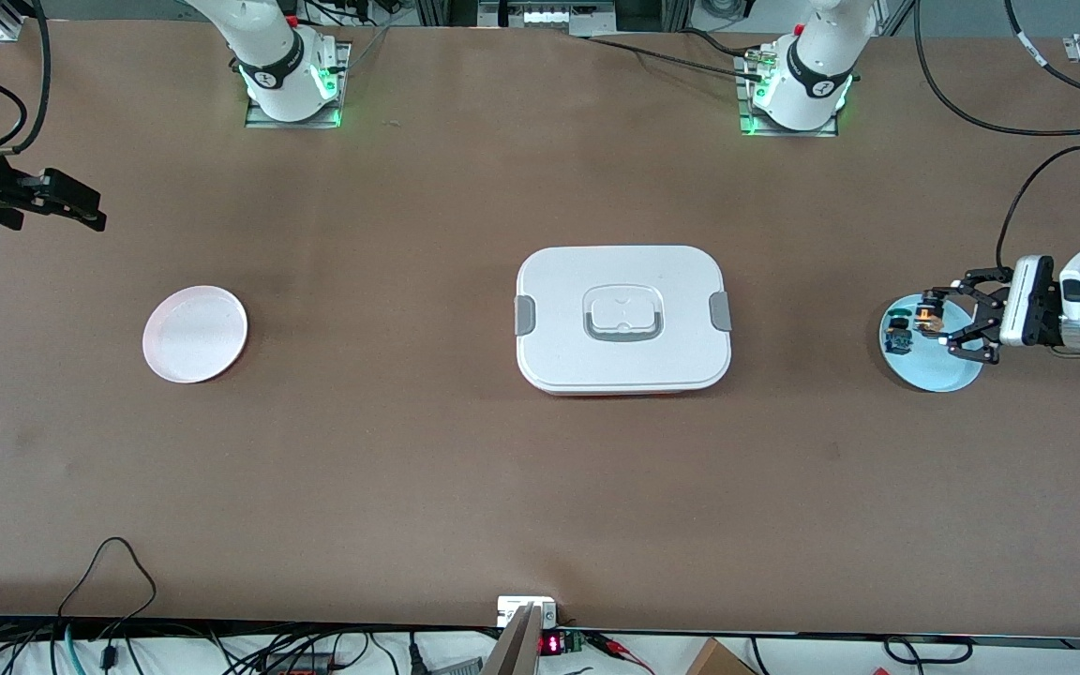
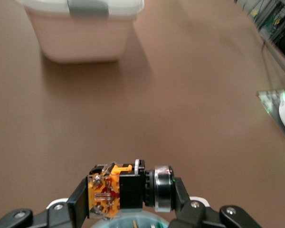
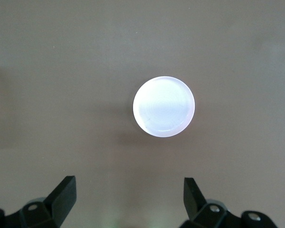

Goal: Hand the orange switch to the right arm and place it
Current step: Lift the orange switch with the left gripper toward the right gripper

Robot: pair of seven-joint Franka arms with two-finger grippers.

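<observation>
The left gripper [image 1: 936,325] is gripping the orange switch [image 2: 115,192] over the light blue plate [image 1: 943,375], its 2 fingers pressing on the switch's ends, so the lift calls for a steady, vertical rise (the blue-green switch [image 1: 899,335] is lying just beside). The right gripper [image 3: 129,197] is waiting, spread wide, over the table near the pink plate [image 3: 164,106].
</observation>
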